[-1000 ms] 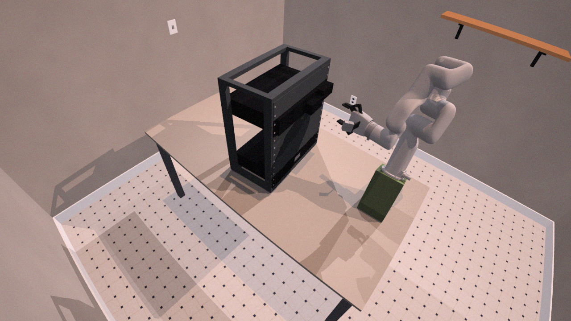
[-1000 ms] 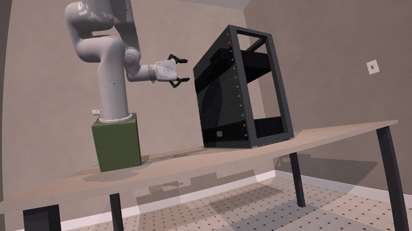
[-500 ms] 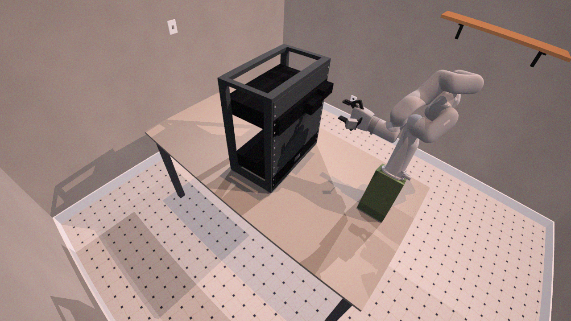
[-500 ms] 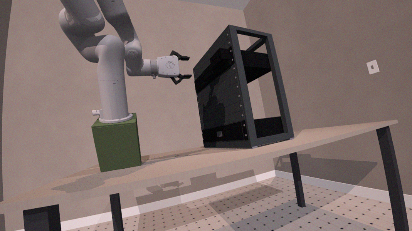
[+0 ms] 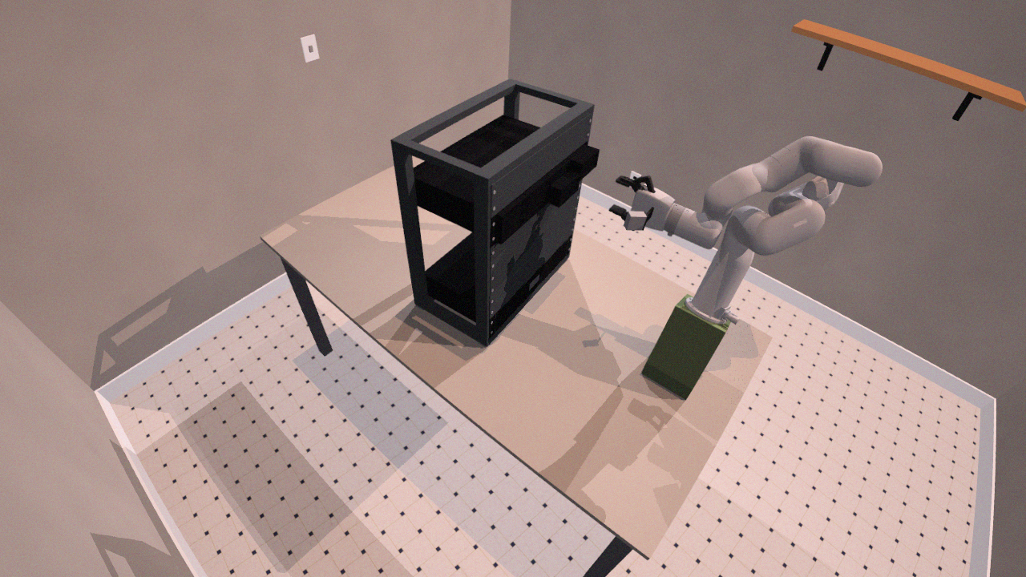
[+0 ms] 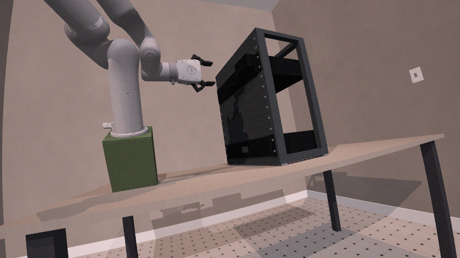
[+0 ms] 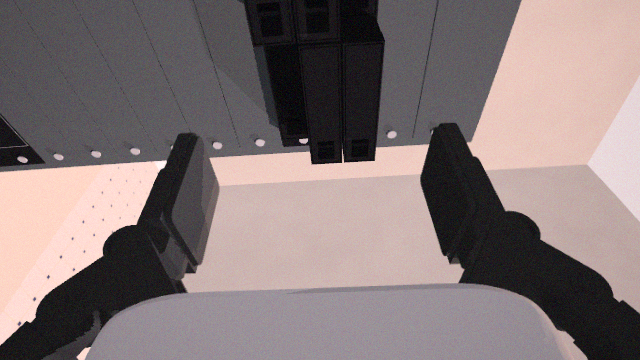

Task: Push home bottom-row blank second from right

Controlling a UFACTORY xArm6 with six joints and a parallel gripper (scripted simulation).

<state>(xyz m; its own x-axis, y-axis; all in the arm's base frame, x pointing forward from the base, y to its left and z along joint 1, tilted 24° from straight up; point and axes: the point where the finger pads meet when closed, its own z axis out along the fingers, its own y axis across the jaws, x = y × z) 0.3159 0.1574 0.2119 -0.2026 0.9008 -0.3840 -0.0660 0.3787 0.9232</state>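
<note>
The target drive blank sits in the storage chassis (image 6: 241,76) high on the front of the rack (image 6: 310,91); which of the protruding blanks (image 7: 342,100) it is cannot be told. The end effector (image 6: 203,73), spread wide and empty, hovers near the chassis front, well apart from it, likely lining up a push. The rack stands on the desk (image 6: 362,151).
</note>
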